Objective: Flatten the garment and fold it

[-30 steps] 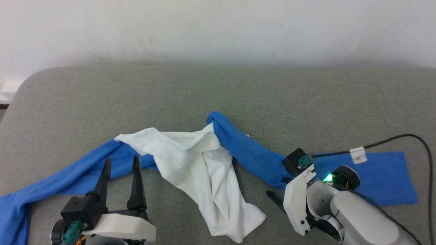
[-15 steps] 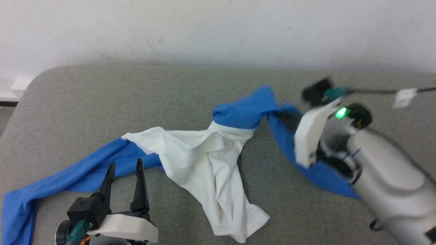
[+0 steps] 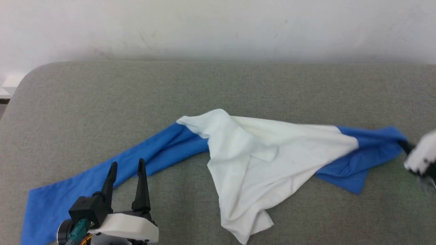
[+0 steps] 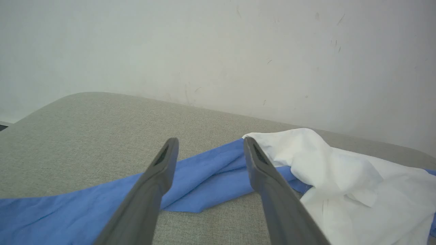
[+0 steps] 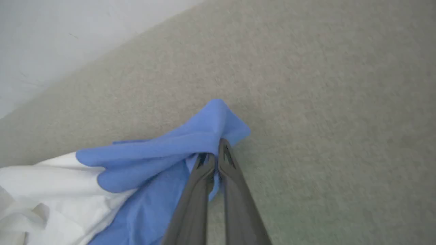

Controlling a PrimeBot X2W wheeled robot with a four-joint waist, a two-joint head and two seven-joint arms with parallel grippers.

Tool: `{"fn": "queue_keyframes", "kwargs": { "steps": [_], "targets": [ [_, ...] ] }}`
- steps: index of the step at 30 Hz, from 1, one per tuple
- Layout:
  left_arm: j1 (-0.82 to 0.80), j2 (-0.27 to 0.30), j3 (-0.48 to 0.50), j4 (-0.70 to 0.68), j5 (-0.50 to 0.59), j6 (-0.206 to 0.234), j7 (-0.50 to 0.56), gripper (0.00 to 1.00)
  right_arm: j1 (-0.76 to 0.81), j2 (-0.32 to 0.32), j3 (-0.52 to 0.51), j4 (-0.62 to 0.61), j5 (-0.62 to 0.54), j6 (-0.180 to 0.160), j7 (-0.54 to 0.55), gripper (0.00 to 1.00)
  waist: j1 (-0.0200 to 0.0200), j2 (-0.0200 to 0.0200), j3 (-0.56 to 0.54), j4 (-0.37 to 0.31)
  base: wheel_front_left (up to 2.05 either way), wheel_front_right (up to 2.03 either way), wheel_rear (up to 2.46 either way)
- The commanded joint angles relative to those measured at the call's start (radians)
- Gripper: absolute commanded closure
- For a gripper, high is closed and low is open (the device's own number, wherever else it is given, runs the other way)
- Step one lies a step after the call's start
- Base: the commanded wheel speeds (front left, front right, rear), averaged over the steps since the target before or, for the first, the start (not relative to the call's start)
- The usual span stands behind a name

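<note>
The garment (image 3: 259, 153), white in the body with bright blue sleeves, lies stretched across the grey padded table (image 3: 218, 85) from the lower left to the far right. My right gripper (image 5: 214, 154) is shut on a bunched blue fold (image 5: 211, 136) at the garment's right end; in the head view its fingertips (image 3: 403, 145) meet the blue cloth at the right edge, blurred. My left gripper (image 3: 126, 166) stands open at the lower left, fingers upright over the left blue sleeve (image 3: 102, 177). In the left wrist view the garment (image 4: 211, 170) lies beyond the spread left gripper (image 4: 209, 146).
A pale wall (image 3: 218, 27) rises behind the table. The table's rounded left corner (image 3: 30, 75) drops off at the far left. Bare grey surface lies beyond the garment and along the front edge.
My right gripper closed on the right blue sleeve and swept it far to the right, pulling the whole garment rightward and spreading the white body. The left gripper has stayed open in place.
</note>
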Motion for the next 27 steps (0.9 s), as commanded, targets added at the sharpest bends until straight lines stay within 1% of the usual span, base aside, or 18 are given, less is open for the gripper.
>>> {"fn": "queue_keyframes", "kwargs": {
  "steps": [1, 3, 5, 6, 7, 8, 11, 13, 17, 19, 21, 24, 27],
  "targets": [
    [-0.018, -0.004, 0.008, 0.004, 0.007, -0.01, -0.005, 0.0, 0.038, -0.01, -0.023, 0.031, 0.007, -0.001, -0.005, 1.0, -0.0001, 0.0, 0.002, -0.008, 0.0, 0.0, 0.0],
    [-0.015, -0.005, 0.013, 0.005, 0.009, -0.01, -0.005, 0.0, 0.079, -0.019, -0.047, 0.073, 0.004, -0.001, -0.017, 1.0, -0.0001, 0.0, 0.004, -0.017, 0.0, 0.0, 0.0],
    [-0.013, -0.005, 0.017, 0.007, 0.01, -0.01, -0.005, 0.0, 0.111, -0.009, -0.067, 0.089, 0.015, -0.001, -0.029, 1.0, -0.0001, 0.0, 0.003, -0.026, 0.0, 0.0, 0.0],
    [-0.012, -0.004, 0.018, 0.009, 0.01, -0.011, -0.005, 0.0, 0.126, 0.0, -0.075, 0.083, 0.025, -0.001, -0.035, 0.74, -0.0001, 0.0, 0.0, -0.029, 0.0, 0.0, 0.0],
    [-0.012, -0.004, 0.018, 0.011, 0.01, -0.012, -0.005, 0.0, 0.142, 0.01, -0.085, 0.067, 0.042, -0.001, -0.042, 0.51, -0.0001, 0.0, -0.002, -0.031, 0.0, 0.0, 0.0],
    [-0.012, -0.002, 0.019, 0.013, 0.009, -0.013, -0.005, 0.0, 0.159, 0.019, -0.096, 0.04, 0.063, -0.001, -0.048, 0.01, -0.0001, 0.0, -0.004, -0.033, 0.0, 0.0, 0.0],
    [-0.011, 0.0, 0.021, 0.016, 0.008, -0.014, -0.005, 0.0, 0.21, 0.011, -0.113, -0.07, 0.104, -0.001, -0.064, 0.0, -0.0001, 0.0, -0.014, -0.038, 0.0, 0.0, 0.0],
    [-0.008, 0.002, 0.022, 0.014, 0.008, -0.013, -0.005, 0.0, 0.236, -0.009, -0.126, -0.164, 0.124, -0.001, -0.071, 0.0, -0.0001, 0.0, -0.018, -0.039, 0.0, 0.0, 0.0],
    [-0.01, 0.006, 0.019, 0.007, 0.01, -0.015, -0.004, 0.0, 0.253, -0.037, -0.136, -0.357, 0.136, -0.001, -0.024, 0.0, -0.0001, 0.0, -0.015, -0.032, 0.0, 0.0, 0.0],
    [-0.017, 0.006, 0.016, 0.003, 0.012, -0.016, -0.004, 0.0, 0.234, -0.045, -0.128, -0.431, 0.111, -0.001, 0.02, 0.0, -0.0001, 0.0, -0.003, -0.024, 0.0, 0.0, 0.0],
    [-0.03, 0.004, 0.012, 0.0, 0.015, -0.02, -0.004, 0.0, 0.196, -0.048, -0.098, -0.473, 0.065, -0.001, 0.085, 0.0, -0.0001, 0.0, 0.015, -0.012, 0.0, 0.0, 0.0],
    [-0.056, -0.003, 0.004, 0.001, 0.019, -0.029, -0.004, 0.0, 0.112, -0.034, -0.019, -0.491, -0.011, -0.001, 0.206, 0.0, -0.0001, 0.0, 0.048, 0.009, 0.0, 0.0, 0.0],
    [-0.086, -0.014, -0.008, 0.008, 0.025, -0.041, -0.004, 0.0, 0.032, -0.02, 0.087, -0.485, -0.063, -0.001, 0.323, 0.0, -0.0001, 0.0, 0.083, 0.038, 0.0, 0.0, 0.0]
  ]
}}
